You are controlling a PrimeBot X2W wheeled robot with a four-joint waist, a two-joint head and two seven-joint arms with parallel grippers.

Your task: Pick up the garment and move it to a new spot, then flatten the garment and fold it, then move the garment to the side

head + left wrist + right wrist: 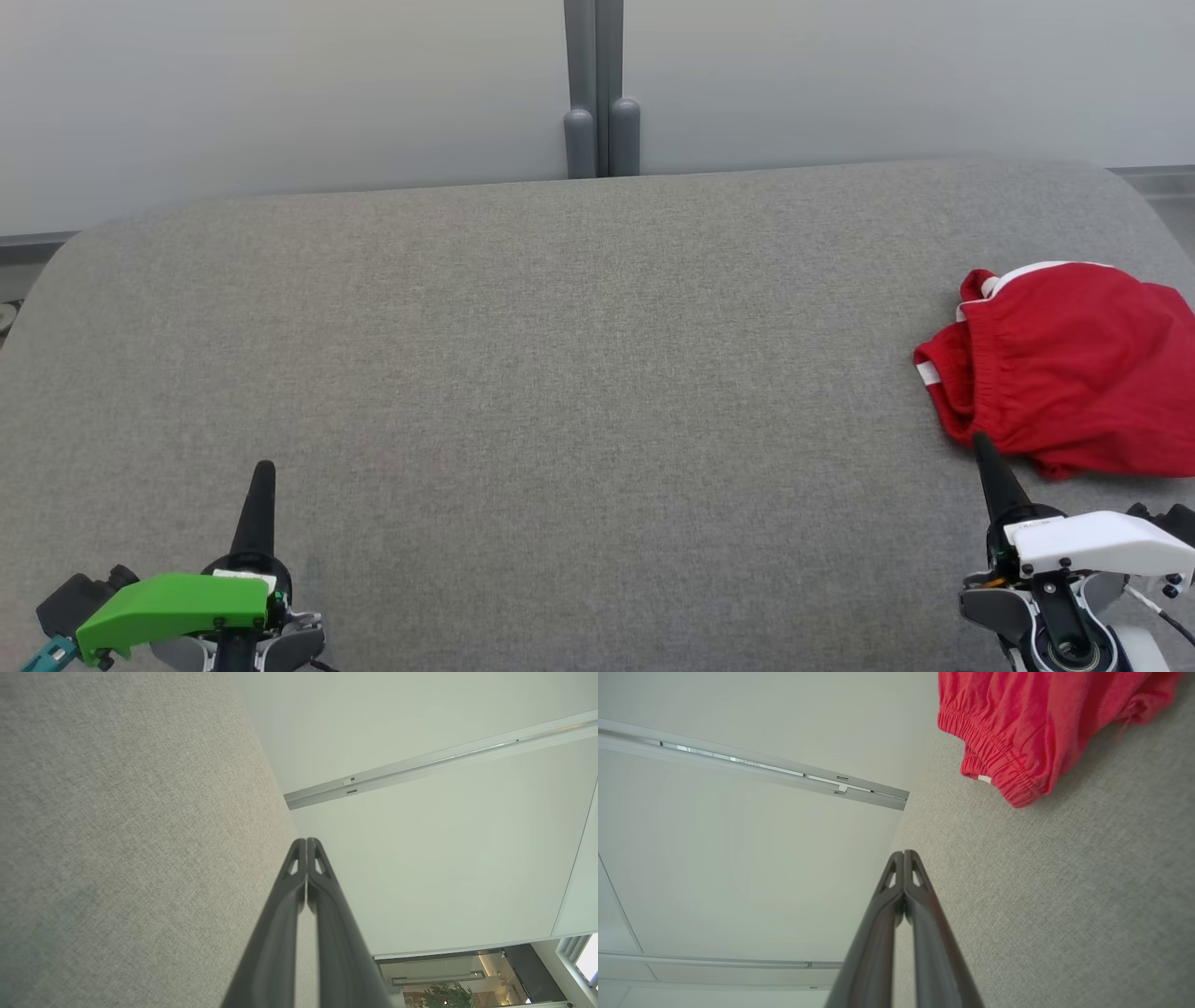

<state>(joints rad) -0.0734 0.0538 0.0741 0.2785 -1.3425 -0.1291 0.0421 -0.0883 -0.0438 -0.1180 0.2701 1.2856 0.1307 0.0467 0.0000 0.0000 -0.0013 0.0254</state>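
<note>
The garment [1064, 364] is a red pair of shorts with white trim, lying loosely folded at the right edge of the grey fabric surface [579, 373]. Its elastic waistband [994, 760] shows at the top of the right wrist view. My right gripper [980, 441] is shut and empty at the lower right, its tip just short of the garment's near edge; its fingers [904, 855] press together. At the lower left my left gripper [265, 467] is also shut and holds nothing, far from the garment, with its fingertips [307, 841] closed over bare fabric.
The grey surface stretches wide between the two grippers. Behind it stands a pale wall with a grey vertical post [597, 89]. A metal rail [439, 758] runs along the wall in the left wrist view.
</note>
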